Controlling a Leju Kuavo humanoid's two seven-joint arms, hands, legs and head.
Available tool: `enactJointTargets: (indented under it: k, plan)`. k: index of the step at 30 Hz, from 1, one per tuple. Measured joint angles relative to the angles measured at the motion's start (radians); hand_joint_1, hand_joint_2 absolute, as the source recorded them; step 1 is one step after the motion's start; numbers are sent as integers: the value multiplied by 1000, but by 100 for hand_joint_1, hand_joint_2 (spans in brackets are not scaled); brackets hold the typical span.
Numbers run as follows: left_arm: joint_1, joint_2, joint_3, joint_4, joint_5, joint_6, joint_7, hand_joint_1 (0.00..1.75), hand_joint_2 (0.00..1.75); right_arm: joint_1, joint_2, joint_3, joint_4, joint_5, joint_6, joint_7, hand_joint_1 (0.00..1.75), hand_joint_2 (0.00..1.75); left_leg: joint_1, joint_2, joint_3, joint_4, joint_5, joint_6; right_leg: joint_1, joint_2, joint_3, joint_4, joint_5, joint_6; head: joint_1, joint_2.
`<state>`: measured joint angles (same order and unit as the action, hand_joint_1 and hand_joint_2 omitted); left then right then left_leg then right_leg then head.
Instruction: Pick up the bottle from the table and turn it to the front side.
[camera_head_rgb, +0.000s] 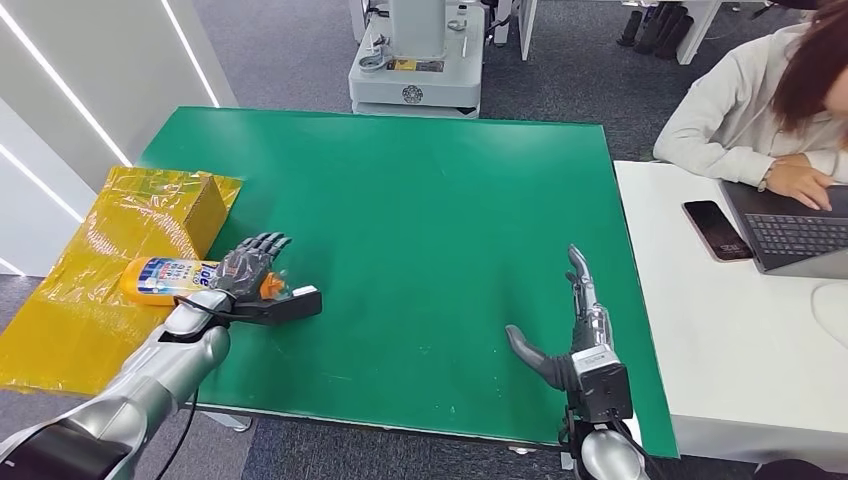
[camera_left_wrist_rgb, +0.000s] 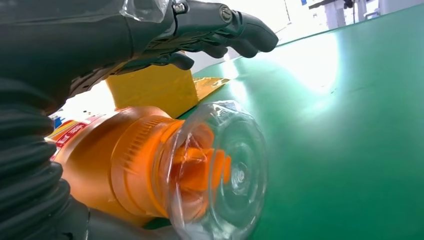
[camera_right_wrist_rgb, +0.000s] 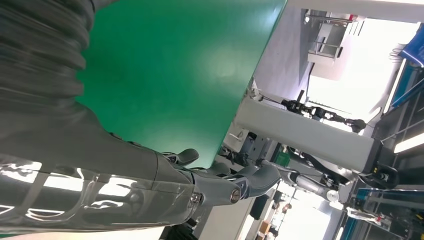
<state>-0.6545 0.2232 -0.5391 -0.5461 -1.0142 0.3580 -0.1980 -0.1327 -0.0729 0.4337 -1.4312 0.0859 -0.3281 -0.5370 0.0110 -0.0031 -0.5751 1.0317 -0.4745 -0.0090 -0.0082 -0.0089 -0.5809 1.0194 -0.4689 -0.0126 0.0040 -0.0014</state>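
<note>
An orange bottle (camera_head_rgb: 168, 279) with a printed label and a clear cap (camera_left_wrist_rgb: 225, 170) lies on its side at the left edge of the green table (camera_head_rgb: 420, 220), cap pointing toward the table's middle. My left hand (camera_head_rgb: 248, 268) is at the bottle's neck. In the left wrist view its fingers (camera_left_wrist_rgb: 225, 27) arch over the bottle with a gap showing beneath them, and a grey part of the hand lies under the neck. My right hand (camera_head_rgb: 578, 325) hovers flat and open near the table's front right, holding nothing.
A yellow taped box (camera_head_rgb: 195, 205) on yellow film (camera_head_rgb: 70, 300) stands just behind the bottle. To the right is a white table (camera_head_rgb: 720, 330) with a phone (camera_head_rgb: 716, 230), a laptop and a seated person (camera_head_rgb: 760, 100). A machine base (camera_head_rgb: 415, 60) stands beyond the far edge.
</note>
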Motion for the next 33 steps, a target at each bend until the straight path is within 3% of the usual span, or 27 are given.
enactJointTargets:
  k: [5, 10, 12, 15, 17, 23, 28, 33]
  plan:
    - [35, -24, 52, 4, 159, 131, -139, 0, 175, 1, 0, 0, 18, -38, -3, -21, 0, 175, 0, 1, 0, 0, 0, 0, 0, 1, -1, 0, 0, 0, 0, 0]
    - [57, -44, 92, 3, 205, 168, -185, 0, 175, 3, 0, 0, 29, -48, -5, -27, 0, 175, 0, 2, -1, 0, 0, 0, 0, 1, -2, 0, 0, 0, 0, 0]
    - [86, -66, 135, -11, 287, 207, -267, 0, 175, 6, 0, 0, 38, -64, -9, -33, 0, 175, 0, 2, -1, 0, 0, 0, 0, 2, -2, 0, 0, 0, 0, 0]
    - [150, -100, 176, -124, 475, 297, -441, 0, 175, 14, 0, 2, 44, -107, -24, -47, 0, 175, 0, 2, -2, 0, -1, 0, 0, 2, -3, -1, 0, 0, 0, 0]
    - [209, -136, 188, -248, 530, 333, -490, 0, 175, 23, 0, 9, 51, -138, -35, -63, 0, 175, 0, 1, -2, 0, -1, 0, 0, 1, -2, -2, 0, 0, 0, 0]
    - [341, -260, 168, -555, 583, 340, -505, 0, 175, 43, 4, 53, 75, -192, -73, -91, 0, 175, 0, 2, -4, 1, -3, 3, 0, 1, -3, -3, 0, 1, 0, 0]
    - [361, -273, 69, -651, 877, 307, -505, 0, 175, 73, 20, 68, 63, -213, -110, -95, 0, 175, 0, 1, -4, 1, -3, 3, 0, 0, -3, -3, 0, 1, 0, 0]
    - [383, -279, -26, -681, 956, 196, -505, 0, 175, 124, 43, 67, 8, -196, -118, -69, 0, 175, 0, 2, -4, 1, -3, 3, 0, 1, -3, -3, -1, 1, 0, 0]
